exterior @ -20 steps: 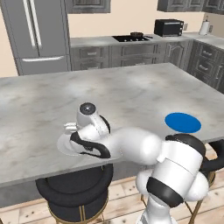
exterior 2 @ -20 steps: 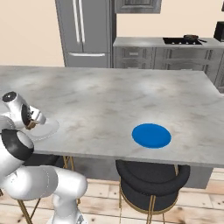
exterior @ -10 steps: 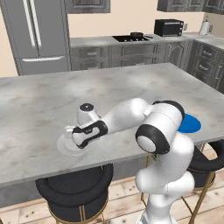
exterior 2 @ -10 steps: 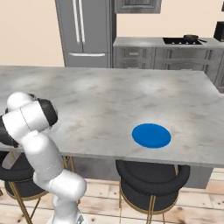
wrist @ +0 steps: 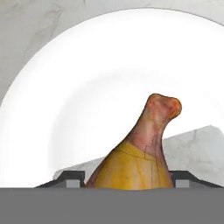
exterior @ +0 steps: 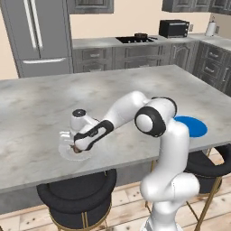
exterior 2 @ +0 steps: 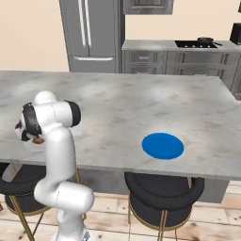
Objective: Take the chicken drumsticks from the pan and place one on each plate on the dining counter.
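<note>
Bench [exterior: 135,90]: a long grey marbled slab, spread across the middle of both base views.
Blue plate [exterior 2: 163,145]: seen at right of centre in the right base view, near the front edge, well apart from the work; nothing is seen on it.
White plate [exterior: 67,151]: found at lower left of the left base view, near the front edge; in the hand view its rim [wrist: 52,57] arcs across the top.
End effector [exterior: 79,149]: held low over the white plate, its tips flanking the drumstick's plump end; whether the drumstick is gripped or already let go cannot be told.
Drumstick [wrist: 142,153]: seen at lower centre of the hand view, plump end between the tips, bone end pointed up the frame over the plate's middle.
Step in hand: judged to be the setting down of one drumstick on the white plate.
How it is best done: the drumstick should be released low and over the plate's middle, the tips spread fully, then the end effector lifted straight up so nothing is dragged off the rim.
</note>
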